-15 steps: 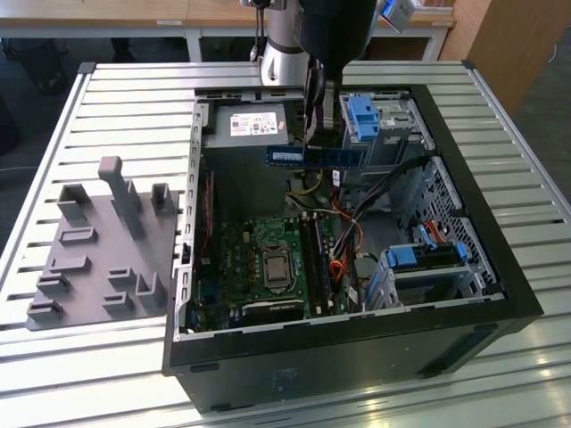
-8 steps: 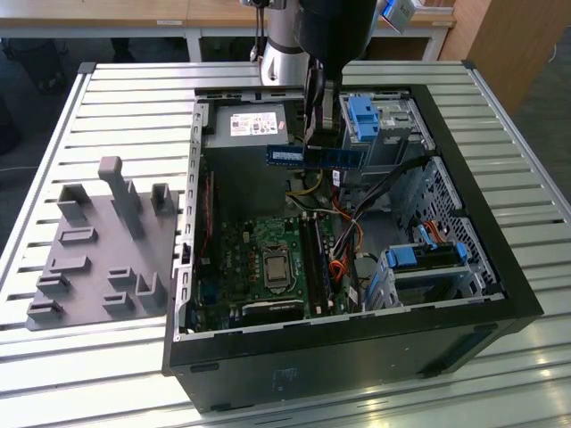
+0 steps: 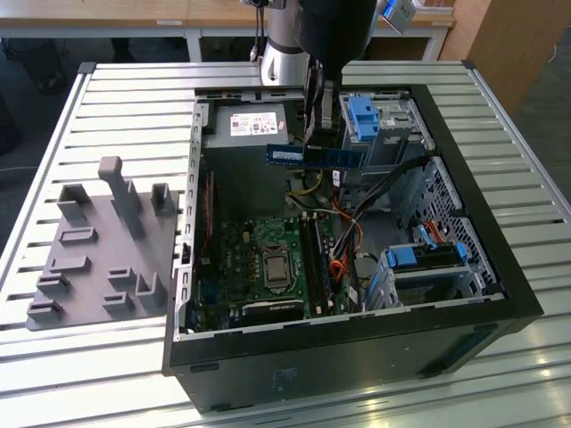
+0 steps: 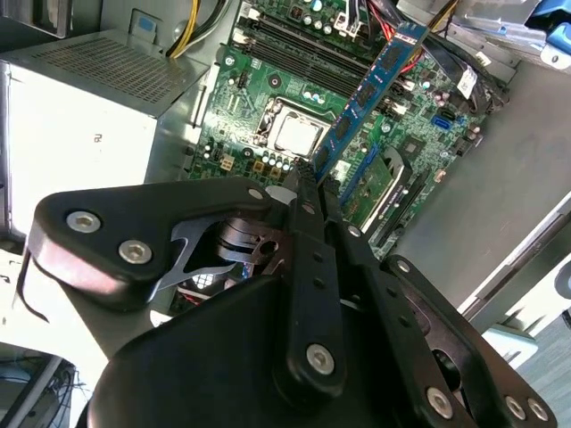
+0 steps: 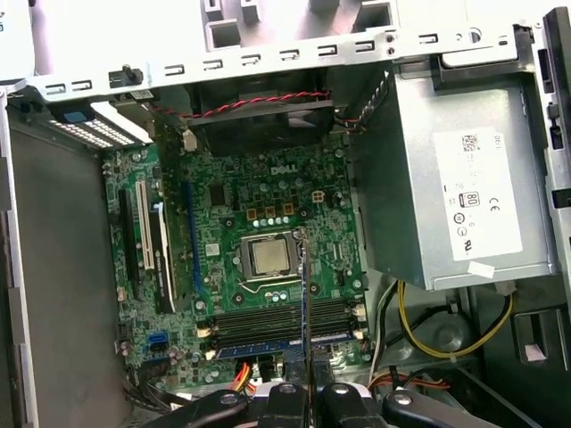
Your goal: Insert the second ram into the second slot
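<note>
The claw [image 3: 312, 143] is closed on the second ram [image 3: 343, 158], pinching it near the middle of its length. The blue stick hangs level above the open computer case [image 3: 357, 357], up near the grey power supply [image 3: 254, 134] and clear of the motherboard [image 3: 241, 259] below. In the second wrist view the dark fingers [image 4: 308, 232] meet near the middle of the stick [image 4: 370, 89], which reaches out over the green board. In the first wrist view the stick shows edge-on as a thin blue line [image 5: 304, 294] rising from the claw [image 5: 308, 392]. There it crosses the memory slots [image 5: 259, 319] just beside the processor socket [image 5: 270, 257]. It is not seated in any slot. The case lies on its side on the slatted tabletop [image 3: 125, 89], with a grey fixture [image 3: 98, 259] beside it toward the exterior view's left.
</note>
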Motion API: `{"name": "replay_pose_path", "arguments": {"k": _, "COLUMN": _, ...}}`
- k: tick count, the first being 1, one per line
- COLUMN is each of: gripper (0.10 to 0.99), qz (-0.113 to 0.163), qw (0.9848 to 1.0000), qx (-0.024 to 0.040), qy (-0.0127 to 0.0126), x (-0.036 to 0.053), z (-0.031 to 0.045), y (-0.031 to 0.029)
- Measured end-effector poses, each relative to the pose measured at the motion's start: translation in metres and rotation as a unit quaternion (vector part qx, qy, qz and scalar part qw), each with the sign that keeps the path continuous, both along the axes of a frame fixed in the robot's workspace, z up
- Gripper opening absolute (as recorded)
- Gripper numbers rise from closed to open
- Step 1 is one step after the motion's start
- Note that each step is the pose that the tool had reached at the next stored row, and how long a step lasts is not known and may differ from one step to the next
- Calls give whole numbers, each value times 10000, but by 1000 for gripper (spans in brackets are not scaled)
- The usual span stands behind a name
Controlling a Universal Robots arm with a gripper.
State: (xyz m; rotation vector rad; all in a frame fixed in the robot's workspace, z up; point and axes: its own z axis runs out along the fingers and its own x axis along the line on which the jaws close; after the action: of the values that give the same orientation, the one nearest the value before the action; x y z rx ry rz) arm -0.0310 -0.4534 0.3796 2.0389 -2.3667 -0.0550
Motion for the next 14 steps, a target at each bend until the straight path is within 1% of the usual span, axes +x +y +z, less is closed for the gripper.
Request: {"name": "replay_pose_path", "arguments": {"k": 14, "gripper": 137, "qz": -141, "qw": 9999, "qx": 0, "qy": 0, "x": 0, "z": 0, "y": 0}}
